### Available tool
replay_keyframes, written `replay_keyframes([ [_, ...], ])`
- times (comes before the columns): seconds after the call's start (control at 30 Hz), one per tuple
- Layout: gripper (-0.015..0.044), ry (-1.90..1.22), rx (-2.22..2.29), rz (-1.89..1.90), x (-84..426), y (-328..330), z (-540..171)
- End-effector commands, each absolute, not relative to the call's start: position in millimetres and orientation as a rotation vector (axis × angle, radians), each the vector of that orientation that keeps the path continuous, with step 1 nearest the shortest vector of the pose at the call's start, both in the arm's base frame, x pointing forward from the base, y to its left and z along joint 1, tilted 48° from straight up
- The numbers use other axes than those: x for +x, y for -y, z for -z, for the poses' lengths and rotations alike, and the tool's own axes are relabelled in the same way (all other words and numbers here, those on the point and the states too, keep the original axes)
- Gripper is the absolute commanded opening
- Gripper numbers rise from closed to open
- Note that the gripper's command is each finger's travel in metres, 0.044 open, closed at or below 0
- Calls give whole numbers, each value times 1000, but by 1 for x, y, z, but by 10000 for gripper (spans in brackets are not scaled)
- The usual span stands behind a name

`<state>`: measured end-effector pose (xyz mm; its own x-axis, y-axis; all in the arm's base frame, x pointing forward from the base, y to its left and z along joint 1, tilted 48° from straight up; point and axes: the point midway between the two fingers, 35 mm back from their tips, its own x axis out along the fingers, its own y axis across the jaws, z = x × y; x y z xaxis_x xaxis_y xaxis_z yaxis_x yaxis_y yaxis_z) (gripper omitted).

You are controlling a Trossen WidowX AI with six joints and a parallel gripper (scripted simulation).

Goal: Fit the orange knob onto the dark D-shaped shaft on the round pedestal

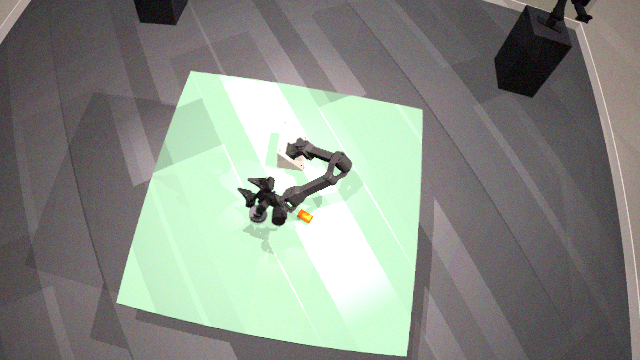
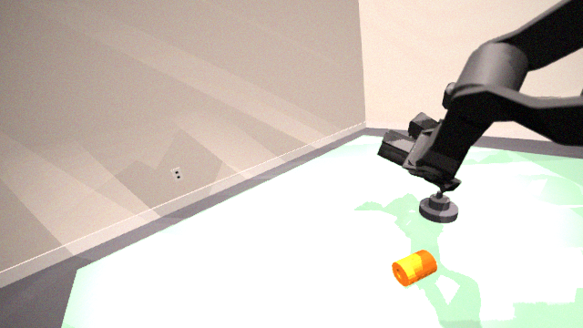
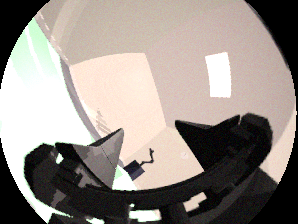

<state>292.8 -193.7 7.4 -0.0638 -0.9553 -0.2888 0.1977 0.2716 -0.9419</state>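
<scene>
The orange knob [image 1: 305,216] [image 2: 414,268] lies on its side on the pale green table top, with one holed end showing in the exterior view. The round grey pedestal [image 1: 257,216] [image 2: 426,211] stands a short way from it. The dark shaft [image 2: 439,194] sticks up from its centre, and its flat side cannot be made out. My gripper [image 1: 244,184] [image 2: 397,133] [image 3: 149,125] is open and empty. It is tilted well away from straight down, above the table and beside the pedestal, with its wrist close over the shaft. Neither knob nor pedestal shows in the wrist view.
The arm's base stands by a pale block [image 1: 289,161] towards the back of the table. The arm bends out to the right in the top view, and its wrist passes near the shaft. Dark stands [image 1: 531,55] [image 1: 160,10] are on the floor beyond the table.
</scene>
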Motion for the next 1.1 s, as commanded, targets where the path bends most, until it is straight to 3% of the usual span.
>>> replay_keyframes([
  [0.0,426,-1253,-810,1137,295,192,-8],
  [0.3,440,-1201,-403,884,348,86,-62],
  [0.8,440,-1356,0,849,286,-23,-164],
  [1.07,440,-1373,26,856,281,-25,-166],
])
